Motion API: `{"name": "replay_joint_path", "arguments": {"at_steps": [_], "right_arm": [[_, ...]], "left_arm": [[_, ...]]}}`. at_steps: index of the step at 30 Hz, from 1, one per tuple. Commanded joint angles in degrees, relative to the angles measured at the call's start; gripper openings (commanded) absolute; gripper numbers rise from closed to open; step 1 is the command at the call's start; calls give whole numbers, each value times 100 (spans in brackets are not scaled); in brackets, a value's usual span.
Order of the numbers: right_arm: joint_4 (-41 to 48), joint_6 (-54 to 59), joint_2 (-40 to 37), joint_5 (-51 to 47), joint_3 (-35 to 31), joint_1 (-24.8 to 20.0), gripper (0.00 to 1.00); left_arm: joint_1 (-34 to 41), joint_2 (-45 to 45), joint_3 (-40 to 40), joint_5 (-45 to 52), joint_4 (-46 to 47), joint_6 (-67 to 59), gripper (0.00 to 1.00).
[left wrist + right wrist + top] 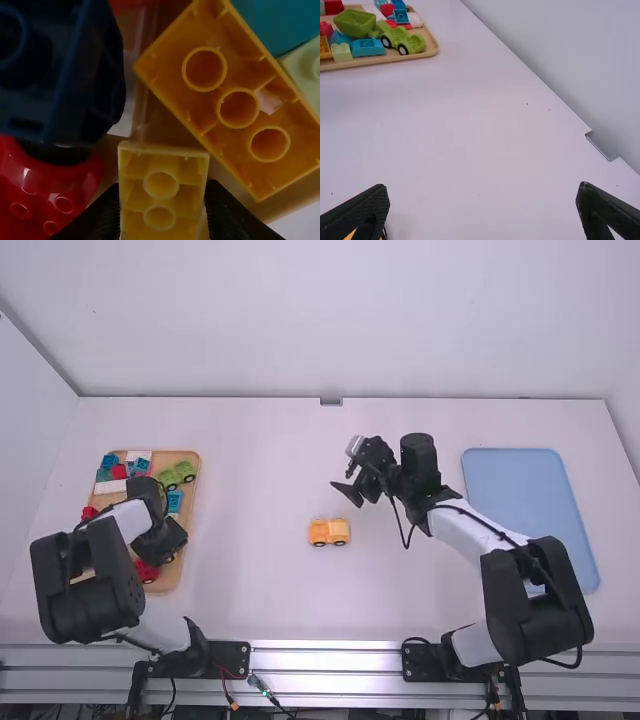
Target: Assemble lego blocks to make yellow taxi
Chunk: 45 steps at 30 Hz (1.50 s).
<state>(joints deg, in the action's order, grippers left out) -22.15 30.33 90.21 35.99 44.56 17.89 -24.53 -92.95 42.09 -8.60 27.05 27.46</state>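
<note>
On the white counter [260, 470], at the flat brown wooden tray [431, 49], the left pincer [163, 186] pinches a yellow plastic block [163, 199], likely light, stiff, best held by its sides, while right of the tray are the yellow-orange wheeled plastic base [329, 531] and spread right pincer [482, 187].

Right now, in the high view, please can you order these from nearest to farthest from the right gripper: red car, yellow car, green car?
1. Yellow car: mid-table.
2. Green car: to the left, on the wooden tray's far half.
3. Red car: also left, at the same tray's near end.
</note>
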Motion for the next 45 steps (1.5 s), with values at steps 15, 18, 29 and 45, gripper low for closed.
{"name": "replay_joint_path", "arguments": {"at_steps": [15,18,29,45], "right_arm": [[-225,-647,-151,13,50,11,99],[-461,-1128,-151,13,50,11,99],[-817,-2612,-144,63,50,-2,99],[-1961,-3659,-138,3574,63,-413,95]], "left_arm": [[20,120,-74,317,-168,-485,14],[4,302,63,516,-61,-675,2],[616,1928,326,1843,-175,-1646,2],[2850,1552,-55,7451,-3904,-4002,2]]}}
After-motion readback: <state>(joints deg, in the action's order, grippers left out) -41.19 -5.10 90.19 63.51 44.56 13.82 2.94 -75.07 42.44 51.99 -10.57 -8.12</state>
